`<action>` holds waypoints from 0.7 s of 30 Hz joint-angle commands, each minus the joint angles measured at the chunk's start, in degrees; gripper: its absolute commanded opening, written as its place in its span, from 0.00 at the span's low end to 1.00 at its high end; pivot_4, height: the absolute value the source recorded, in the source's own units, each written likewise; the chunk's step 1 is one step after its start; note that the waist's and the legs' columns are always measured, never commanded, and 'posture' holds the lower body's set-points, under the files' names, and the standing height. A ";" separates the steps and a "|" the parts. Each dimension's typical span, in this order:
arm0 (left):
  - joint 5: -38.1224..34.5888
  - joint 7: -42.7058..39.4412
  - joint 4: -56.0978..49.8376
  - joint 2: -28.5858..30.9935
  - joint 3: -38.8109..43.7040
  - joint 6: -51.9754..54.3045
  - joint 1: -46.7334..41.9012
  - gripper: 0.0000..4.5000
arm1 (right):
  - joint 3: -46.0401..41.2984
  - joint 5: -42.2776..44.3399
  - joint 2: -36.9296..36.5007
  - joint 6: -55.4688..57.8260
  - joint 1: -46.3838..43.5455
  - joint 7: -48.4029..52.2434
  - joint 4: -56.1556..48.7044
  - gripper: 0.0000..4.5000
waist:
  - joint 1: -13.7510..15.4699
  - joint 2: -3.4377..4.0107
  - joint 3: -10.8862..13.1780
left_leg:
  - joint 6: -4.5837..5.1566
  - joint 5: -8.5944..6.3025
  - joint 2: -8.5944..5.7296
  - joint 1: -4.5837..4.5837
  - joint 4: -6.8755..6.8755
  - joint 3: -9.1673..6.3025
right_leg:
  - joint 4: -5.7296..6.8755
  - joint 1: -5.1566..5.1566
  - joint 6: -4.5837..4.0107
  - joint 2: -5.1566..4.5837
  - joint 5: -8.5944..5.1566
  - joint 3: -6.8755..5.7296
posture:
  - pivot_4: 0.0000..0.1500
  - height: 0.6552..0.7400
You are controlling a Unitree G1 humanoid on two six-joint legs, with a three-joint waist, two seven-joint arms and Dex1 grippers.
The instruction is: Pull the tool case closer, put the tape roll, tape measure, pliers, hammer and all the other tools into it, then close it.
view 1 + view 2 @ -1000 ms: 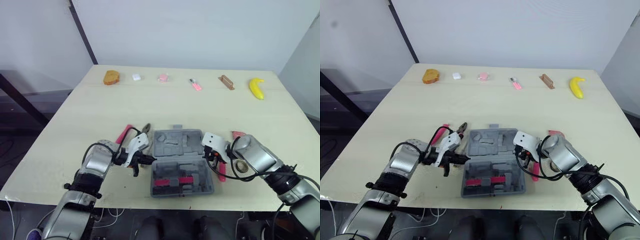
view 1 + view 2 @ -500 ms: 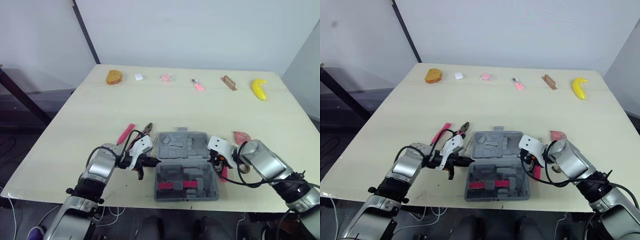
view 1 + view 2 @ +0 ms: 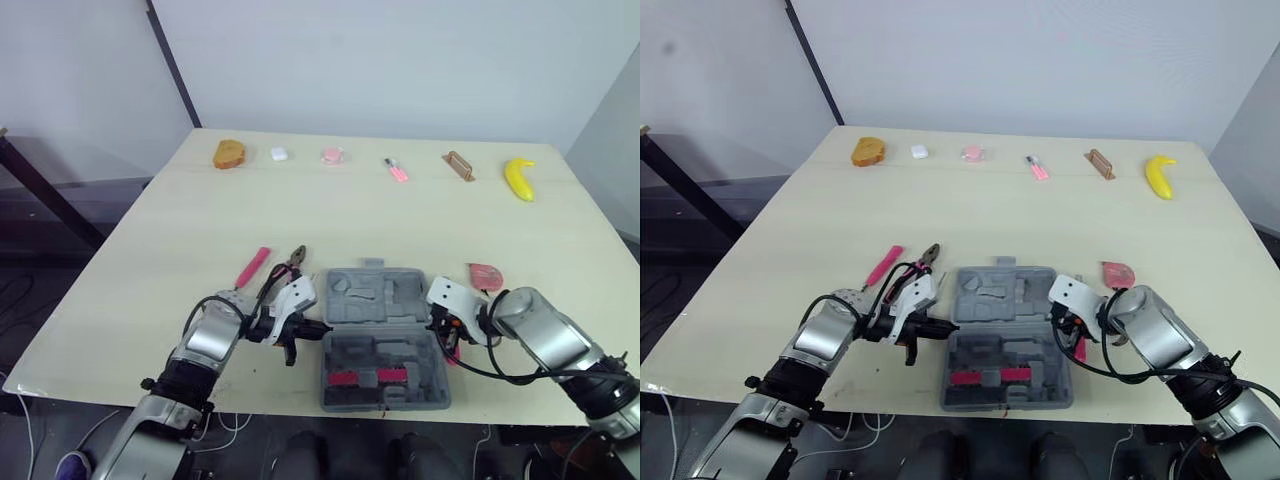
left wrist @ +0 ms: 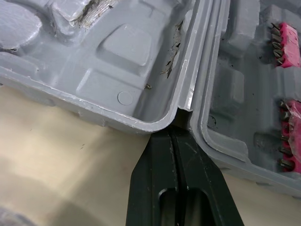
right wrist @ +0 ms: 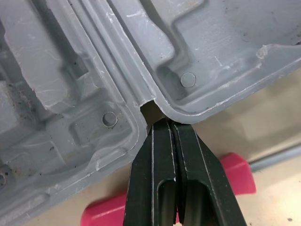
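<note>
Grey plastic tool case [image 3: 385, 335] open, near pale wooden table [image 3: 400, 220] edge. Left gripper [image 4: 178, 128], right gripper [image 5: 170, 121] clenched, tips in hinge notches. Pull likely done; next: grab metal pliers [image 3: 295, 257].

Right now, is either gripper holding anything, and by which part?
Nothing is clamped. The left gripper and right gripper are both shut and empty. Their tips sit at the hinge notches at opposite ends of the open tool case.

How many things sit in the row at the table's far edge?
6: from the robot's left, an orange lump, a white piece, a pink piece, a pink stick, a brown block and a banana. None looks hidden.
</note>
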 commanded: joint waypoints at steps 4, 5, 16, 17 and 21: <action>-1.09 -0.43 0.47 0.07 -1.16 -2.03 -1.33 0.00 | -1.22 1.60 -0.20 0.71 0.42 0.79 -3.39 0.01 | 0.03 0.00 0.00 | 0.00 0.00 0.00 0.00 0.00 -0.01 | 0.00 0.00 0.00 0.00 0.00 0.00 | 1.00 1.00; -0.97 -0.41 1.06 0.30 -1.06 -2.40 -1.44 0.00 | -1.05 1.82 0.18 1.04 0.57 0.69 -3.87 0.01 | 0.02 0.00 0.00 | 0.00 0.00 0.00 0.01 0.00 -0.01 | 0.00 0.00 0.00 0.01 0.00 0.00 | 1.00 1.00; -1.07 0.10 4.21 1.99 -0.74 -4.63 -2.48 0.00 | -0.15 1.51 3.06 1.35 0.71 -0.92 -3.81 0.01 | -0.64 0.00 0.00 | 0.01 0.00 0.01 0.06 0.00 -0.04 | 0.04 0.02 -0.01 0.04 0.00 0.00 | 1.00 1.00; -1.20 0.09 3.69 2.03 -0.81 -4.34 -2.22 0.00 | -0.18 1.45 2.97 1.22 0.68 -0.91 -3.67 0.01 | -0.64 0.00 0.00 | 0.01 0.00 0.02 0.06 0.00 -0.05 | 0.04 0.03 -0.01 0.04 0.00 -0.01 | 1.00 1.00; -1.86 -0.10 0.42 2.05 -1.22 -2.56 -0.76 0.00 | -0.50 1.36 2.48 0.91 0.83 -0.87 -3.34 0.01 | -0.65 0.00 0.00 | 0.01 0.00 0.02 0.06 0.00 -0.04 | 0.04 0.03 -0.01 0.04 0.00 -0.01 | 1.00 1.00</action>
